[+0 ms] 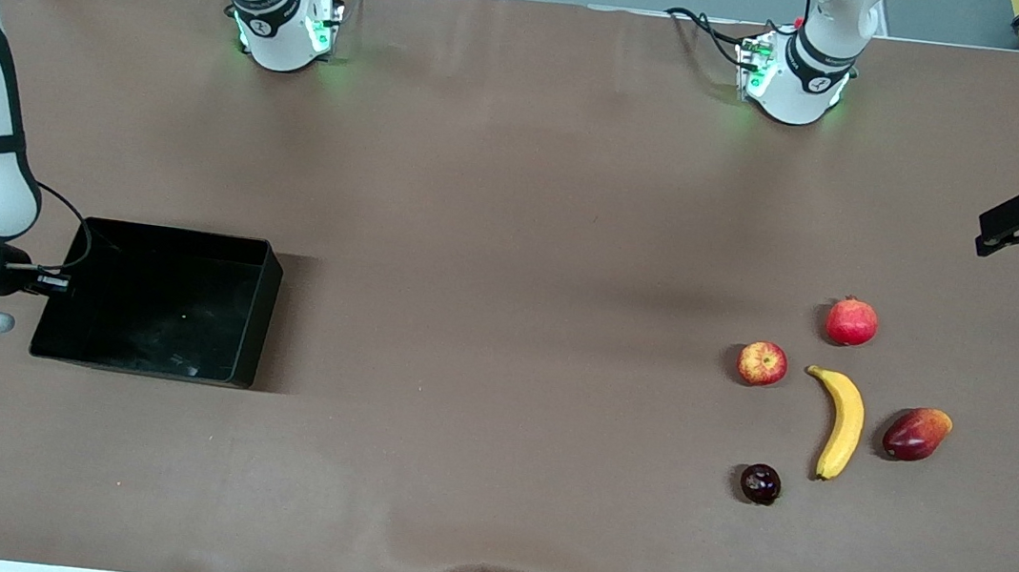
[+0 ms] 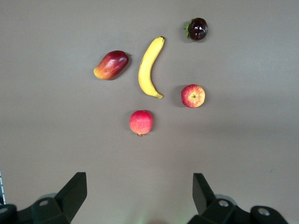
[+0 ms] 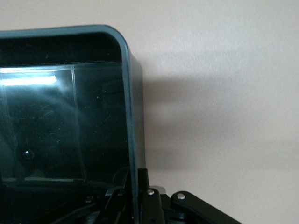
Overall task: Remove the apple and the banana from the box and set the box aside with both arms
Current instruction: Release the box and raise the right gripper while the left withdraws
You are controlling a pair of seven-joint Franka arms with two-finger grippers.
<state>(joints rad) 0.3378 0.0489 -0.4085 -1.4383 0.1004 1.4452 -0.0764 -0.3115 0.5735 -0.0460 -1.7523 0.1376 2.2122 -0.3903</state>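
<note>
The desk (image 1: 516, 229) is a plain matte brown. On it the banana (image 1: 840, 423) is solid yellow with darker tips. Just beside the banana, the apple (image 1: 763, 363) is red streaked with a yellow blush, the pomegranate (image 1: 852, 322) plain red, the mango (image 1: 916, 434) dark red fading to orange, and the small round fruit (image 1: 760, 483) dark maroon. The box (image 1: 157, 302) is glossy black. Both arms are white with black bands.

Right hand (image 3: 135, 196) low, fingers pinched together — left hand (image 2: 138, 196) raised high, fingers spread wide.
</note>
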